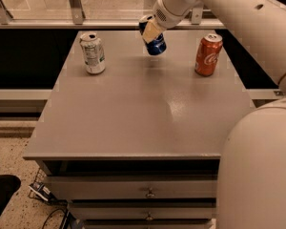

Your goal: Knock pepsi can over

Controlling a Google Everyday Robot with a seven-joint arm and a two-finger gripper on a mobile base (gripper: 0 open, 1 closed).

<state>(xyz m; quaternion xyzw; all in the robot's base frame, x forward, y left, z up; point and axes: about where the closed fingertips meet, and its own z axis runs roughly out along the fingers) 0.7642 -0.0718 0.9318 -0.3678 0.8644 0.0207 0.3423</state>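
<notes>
The dark blue pepsi can (pixel 156 43) is held just above the far middle of the grey table (pixel 143 109), tilted with its silver top leaning left. My gripper (pixel 151 31) reaches in from the upper right on the white arm and holds the can by its upper part; its cream fingertip (pixel 151 31) covers part of the can. The can's base is off the table.
A white and green can (pixel 92 53) stands upright at the far left. An orange-red Coca-Cola can (pixel 208 55) stands upright at the far right. The white arm and robot body (pixel 257 166) fill the right side. Drawers (pixel 148 193) sit under the front edge.
</notes>
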